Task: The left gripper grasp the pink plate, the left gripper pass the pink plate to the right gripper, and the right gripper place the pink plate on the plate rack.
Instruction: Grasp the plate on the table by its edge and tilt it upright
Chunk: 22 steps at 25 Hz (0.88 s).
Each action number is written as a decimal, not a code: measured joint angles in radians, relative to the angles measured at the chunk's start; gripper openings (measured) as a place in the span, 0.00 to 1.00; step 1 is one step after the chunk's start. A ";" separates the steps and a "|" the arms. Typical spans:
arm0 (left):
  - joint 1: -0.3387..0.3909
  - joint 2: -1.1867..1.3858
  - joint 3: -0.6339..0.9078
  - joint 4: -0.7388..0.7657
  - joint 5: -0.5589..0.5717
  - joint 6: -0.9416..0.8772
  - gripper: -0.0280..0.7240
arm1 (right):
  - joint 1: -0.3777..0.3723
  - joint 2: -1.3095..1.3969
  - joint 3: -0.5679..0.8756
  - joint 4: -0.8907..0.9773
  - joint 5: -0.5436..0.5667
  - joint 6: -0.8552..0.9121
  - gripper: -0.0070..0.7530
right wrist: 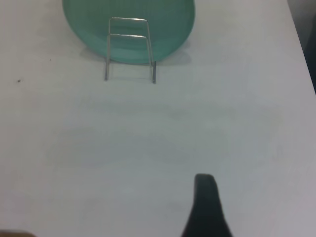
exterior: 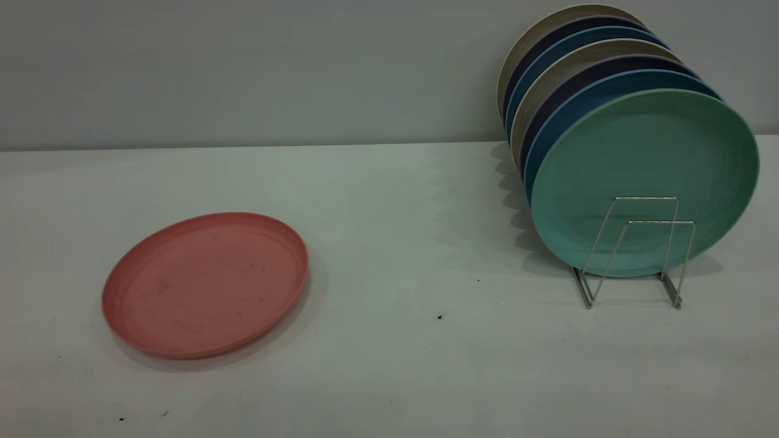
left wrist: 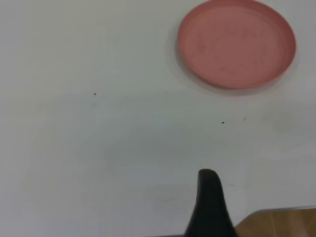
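On the tabletop (exterior: pixel 389 243): pink plate (exterior: pixel 206 284) lies flat at about 8 o'clock in the exterior view, touching nothing else; faint dark scuffs on its face
Plate rack (exterior: pixel 636 252): at about 3 o'clock, well apart from the pink plate; two front wire loops stand bare
Racked plates: teal-green plate (exterior: pixel 645 176) stands foremost, leaning back; blue, dark and beige plates (exterior: pixel 578 61) stacked behind it
Left claw (left wrist: pixel 210 202): only one black finger shows in its wrist view, above bare tabletop, well apart from the pink plate (left wrist: pixel 237 43); opening cannot be told; holds nothing
Right claw (right wrist: pixel 206 207): one finger visible, facing the plate rack (right wrist: pixel 129 47) from afar; opening cannot be told; holds nothing
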 joint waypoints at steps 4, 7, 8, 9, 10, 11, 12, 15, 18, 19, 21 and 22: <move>0.000 0.000 0.000 -0.009 -0.001 0.002 0.81 | 0.000 0.000 -0.001 0.000 -0.003 0.000 0.77; 0.000 0.000 -0.011 -0.049 -0.068 0.035 0.81 | 0.000 0.007 -0.013 -0.001 -0.029 -0.012 0.77; 0.000 0.000 -0.013 -0.071 -0.127 0.042 0.81 | 0.000 0.022 -0.019 -0.001 -0.052 -0.019 0.77; 0.000 0.004 -0.013 -0.097 -0.174 0.044 0.81 | 0.000 0.043 -0.020 0.000 -0.085 -0.026 0.77; 0.000 0.019 -0.015 -0.116 -0.219 0.044 0.81 | 0.000 0.064 -0.021 0.004 -0.123 -0.033 0.77; 0.000 0.041 -0.018 -0.127 -0.247 0.040 0.81 | 0.000 0.093 -0.021 0.011 -0.156 -0.042 0.77; 0.000 0.081 -0.020 -0.132 -0.262 0.034 0.81 | 0.000 0.128 -0.021 0.025 -0.195 -0.056 0.77; 0.000 0.241 -0.020 -0.136 -0.272 0.026 0.81 | 0.000 0.247 -0.021 0.094 -0.300 -0.119 0.77; 0.000 0.423 -0.020 -0.141 -0.290 0.024 0.80 | 0.000 0.392 -0.021 0.191 -0.380 -0.214 0.77; 0.000 0.486 -0.020 -0.144 -0.297 0.024 0.80 | 0.000 0.446 -0.021 0.233 -0.408 -0.244 0.77; 0.000 0.599 -0.020 -0.187 -0.331 0.043 0.80 | 0.000 0.545 -0.021 0.321 -0.463 -0.326 0.77; 0.000 0.639 -0.020 -0.232 -0.360 0.064 0.80 | 0.000 0.596 -0.021 0.376 -0.495 -0.366 0.77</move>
